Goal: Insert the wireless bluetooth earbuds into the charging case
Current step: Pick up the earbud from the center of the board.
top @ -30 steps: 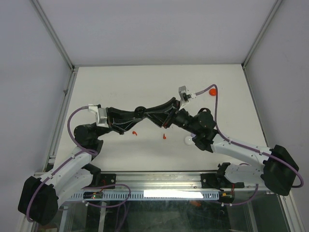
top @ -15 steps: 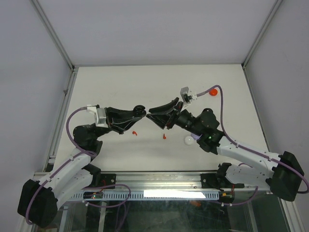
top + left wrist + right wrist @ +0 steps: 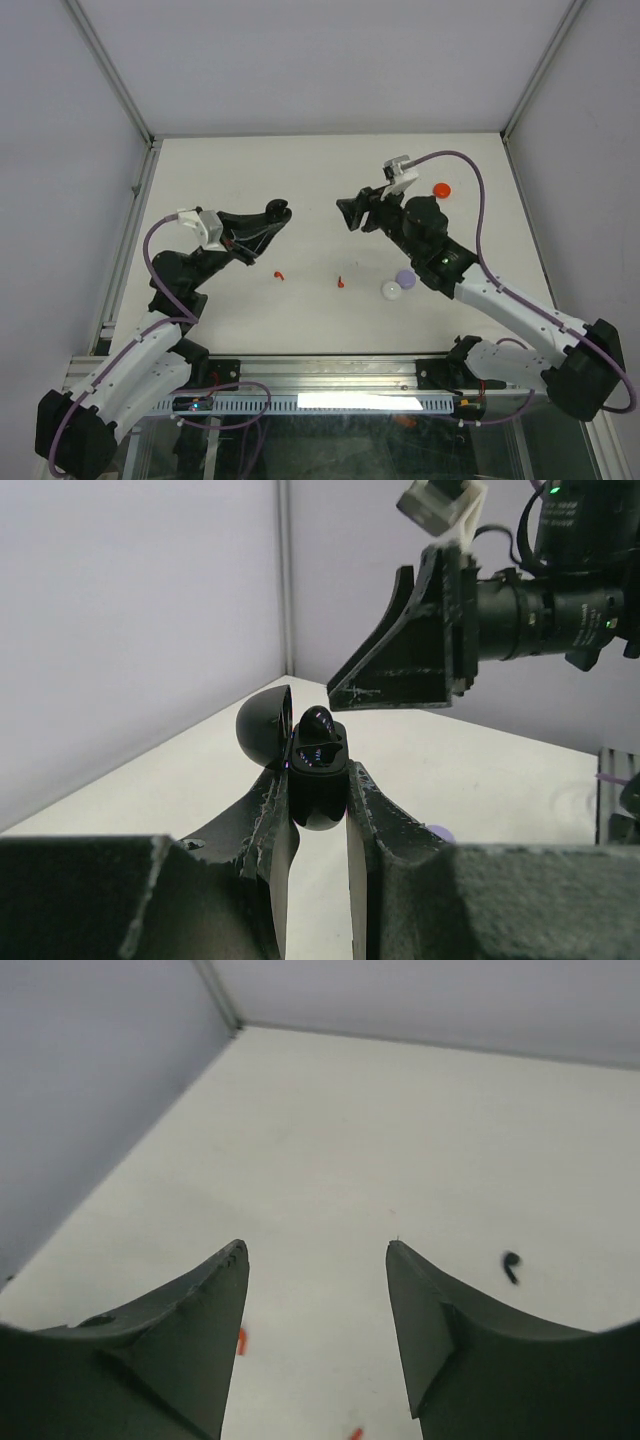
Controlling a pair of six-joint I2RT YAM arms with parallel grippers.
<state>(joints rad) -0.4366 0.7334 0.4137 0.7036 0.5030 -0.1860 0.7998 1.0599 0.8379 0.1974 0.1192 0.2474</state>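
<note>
The left arm (image 3: 165, 330) reaches forward and inward over the desk. The left tool (image 3: 274, 213) is pinched tight on a black case (image 3: 318, 792). The right arm (image 3: 505, 305) mirrors it. The right tool (image 3: 349, 212) points toward the left one, well apart from it, its fingers spread with nothing between them.

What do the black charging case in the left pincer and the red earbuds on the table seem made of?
Black charging case: likely hard plastic, smooth, with a soft sheen on its open lid. Red earbuds: probably moulded plastic, from their uniform bright colour; finish too small to tell.
</note>
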